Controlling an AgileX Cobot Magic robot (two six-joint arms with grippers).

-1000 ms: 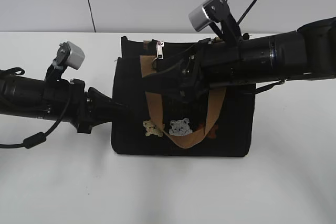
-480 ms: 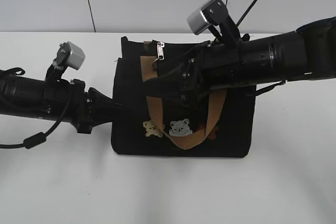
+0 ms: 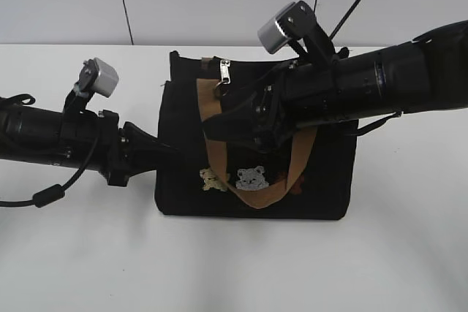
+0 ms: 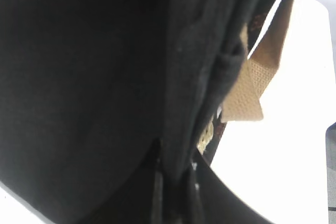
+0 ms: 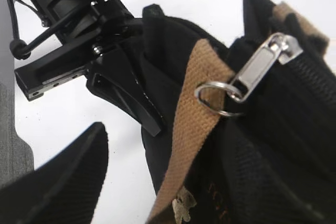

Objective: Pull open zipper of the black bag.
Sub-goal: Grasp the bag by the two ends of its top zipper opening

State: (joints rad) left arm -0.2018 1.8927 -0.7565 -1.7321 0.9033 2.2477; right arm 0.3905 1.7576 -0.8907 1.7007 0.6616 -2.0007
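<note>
The black bag (image 3: pixel 322 180) lies flat on the white table with its tan handles (image 3: pixel 219 158) draped over the front. At the bag's top edge the zipper (image 3: pixel 224 71) shows its silver pull (image 5: pixel 262 61) and ring (image 5: pixel 218 98), the ring resting on a tan handle (image 5: pixel 191 119). My left gripper (image 3: pixel 172 150) is shut on the bag's left edge, and black fabric (image 4: pixel 79 77) fills its view. Over the bag's front, below the pull, my right gripper (image 3: pixel 234 126) hangs open and holds nothing. Both of its fingers (image 5: pixel 58 182) show in the right wrist view.
The white table (image 3: pixel 73 253) stretches to the left, right and front of the bag. A grey wall stands behind it. Both arms lie low across the table, the right one (image 3: pixel 395 82) over the bag's right half. A cable loop (image 3: pixel 45 195) lies beside the left arm.
The right gripper has shifted slightly down over the bag's front, and its wrist camera has moved slightly left and down. The left arm and the bag have not moved.
</note>
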